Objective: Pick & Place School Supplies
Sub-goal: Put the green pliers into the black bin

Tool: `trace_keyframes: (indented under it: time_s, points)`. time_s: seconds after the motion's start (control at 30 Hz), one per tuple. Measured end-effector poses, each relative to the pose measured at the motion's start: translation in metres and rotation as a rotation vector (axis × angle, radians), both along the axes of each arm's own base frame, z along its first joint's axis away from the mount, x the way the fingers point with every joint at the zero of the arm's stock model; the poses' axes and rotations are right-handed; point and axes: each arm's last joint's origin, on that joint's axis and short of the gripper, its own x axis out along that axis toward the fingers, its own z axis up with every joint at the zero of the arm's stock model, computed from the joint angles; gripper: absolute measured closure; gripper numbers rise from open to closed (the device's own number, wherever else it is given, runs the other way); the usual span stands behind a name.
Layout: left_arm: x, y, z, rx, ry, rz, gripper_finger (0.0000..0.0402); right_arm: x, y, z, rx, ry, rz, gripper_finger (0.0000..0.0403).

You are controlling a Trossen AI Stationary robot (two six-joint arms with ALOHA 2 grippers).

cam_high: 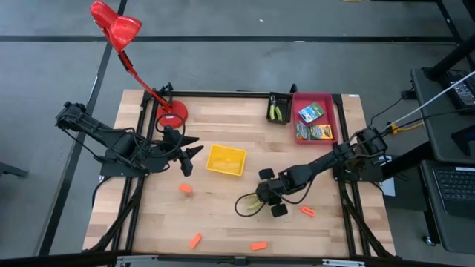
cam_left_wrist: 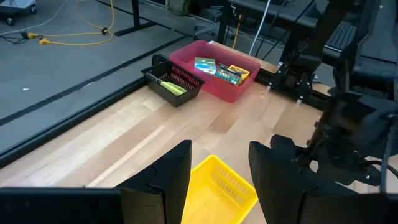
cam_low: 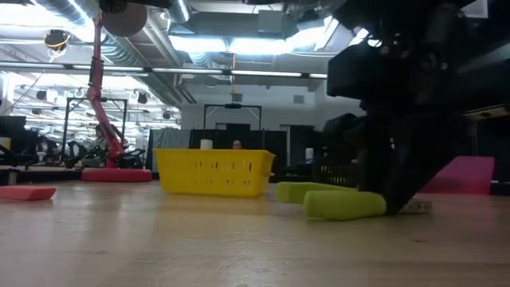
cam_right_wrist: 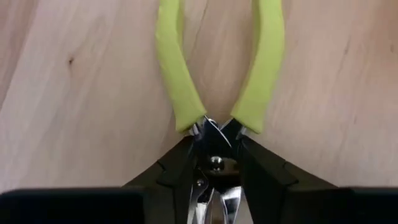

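A scissor-like tool with yellow-green handles [cam_high: 251, 205] lies on the wooden table, near its front middle. My right gripper [cam_high: 269, 196] stands over it and is shut on its metal head; the low view shows the handles [cam_low: 341, 204] beside that gripper [cam_low: 398, 191]. Three printed boxes [cam_high: 312, 122] lie in the red tray [cam_high: 332, 104]. A second tool [cam_high: 278, 112] lies in the black bin [cam_high: 272, 100]. Several orange pieces [cam_high: 185, 188] lie scattered on the table. My left gripper [cam_high: 187, 154] is open and empty, left of the yellow bin [cam_high: 225, 160]. My right gripper pinches the tool's metal head at the pivot [cam_right_wrist: 214, 138] between its two fingers [cam_right_wrist: 177, 165], just where the two handles [cam_right_wrist: 174, 74] begin. The fingers come from above, pointing down. The handles stretch away from the fingers and lie down at the table top.
A red desk lamp [cam_high: 119, 30] stands with its base [cam_high: 172, 113] at the table's far left corner. The yellow bin stands in the middle of the table. The red tray and black bin sit at the far right. A dark cable loop [cam_high: 241, 206] sticks out from my right arm's wrist over the tool.
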Motion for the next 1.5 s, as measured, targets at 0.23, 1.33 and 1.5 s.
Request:
trace_keyframes:
  time_s: [0.23, 1.33, 1.5]
  points:
    - [0.000, 0.001, 0.000, 0.010, -0.004, 0.016, 0.0242, -0.013, -0.002, 0.023, 0.026, -0.001, -0.208, 0.0312]
    - [0.031, -0.006, -0.015, 0.025, -0.005, 0.078, 0.0242, -0.067, -0.299, 0.110, 0.135, -0.259, -1.511, 0.0312]
    - [0.034, -0.008, -0.016, 0.014, -0.022, 0.083, 0.0242, -0.066, -0.305, 0.104, 0.164, -0.238, -1.475, 0.0309]
